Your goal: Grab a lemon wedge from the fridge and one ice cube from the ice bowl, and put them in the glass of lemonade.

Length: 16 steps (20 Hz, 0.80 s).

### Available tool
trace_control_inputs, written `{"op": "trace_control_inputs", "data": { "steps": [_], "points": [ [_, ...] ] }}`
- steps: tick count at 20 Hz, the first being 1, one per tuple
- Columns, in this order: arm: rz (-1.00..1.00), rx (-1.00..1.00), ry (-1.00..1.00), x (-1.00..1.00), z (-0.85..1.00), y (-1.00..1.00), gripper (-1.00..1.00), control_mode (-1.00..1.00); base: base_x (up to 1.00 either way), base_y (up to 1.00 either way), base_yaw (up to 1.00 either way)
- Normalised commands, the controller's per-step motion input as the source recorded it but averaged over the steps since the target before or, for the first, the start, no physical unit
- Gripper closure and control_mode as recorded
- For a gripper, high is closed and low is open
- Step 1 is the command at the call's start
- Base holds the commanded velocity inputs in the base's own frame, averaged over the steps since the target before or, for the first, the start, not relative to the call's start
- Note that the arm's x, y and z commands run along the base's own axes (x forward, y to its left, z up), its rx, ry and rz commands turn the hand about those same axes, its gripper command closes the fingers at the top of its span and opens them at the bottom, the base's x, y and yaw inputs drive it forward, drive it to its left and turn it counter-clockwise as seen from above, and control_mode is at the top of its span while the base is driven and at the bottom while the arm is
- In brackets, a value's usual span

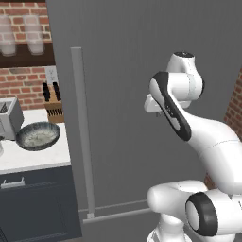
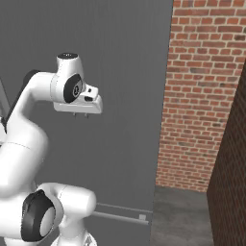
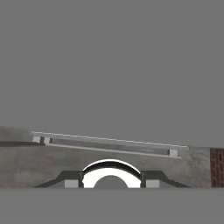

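- White arm segments fill the lower right of the left base view and the lower left of the right base view, folding up to the hand.
- At mid-height the gripper (image 2: 80,115) points down from the hand, close in front of the fridge (image 1: 142,71) door; its two small fingertips stand a little apart with nothing between them, though whether they are fully spread I cannot tell.
- Behind the arm, the closed dark grey door blocks everything inside, with its long vertical handle (image 1: 81,132) at the left and a horizontal bar (image 3: 107,145) low on the front.
- Left of the fridge, the ice bowl (image 1: 38,135) sits on the white counter (image 1: 28,158), just beside a silver toaster (image 1: 9,118).
- Farther back stand a knife block (image 1: 54,106) and, upper left, frosted glasses (image 1: 21,35) on a shelf.
- Right of the fridge, a red brick wall (image 2: 202,96) runs back.
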Motion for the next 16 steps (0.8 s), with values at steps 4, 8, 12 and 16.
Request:
{"op": "trace_control_inputs", "data": {
  "steps": [4,8,12,16],
  "points": [
    [0.0,0.0,-0.03,-0.51,0.0,-0.01,-1.0,-1.0,0.0,0.0,0.0],
    [0.0,0.02,-0.04,-0.98,-0.02,-0.03,-1.0,-1.0,0.0,0.0,0.0],
    [-0.02,0.02,0.0,-0.87,-0.13,0.0,-1.0,-1.0,0.0,0.0,0.0],
    [-0.02,0.01,0.0,-0.64,-0.06,0.0,-1.0,-1.0,0.0,0.0,0.0]
  ]
}}
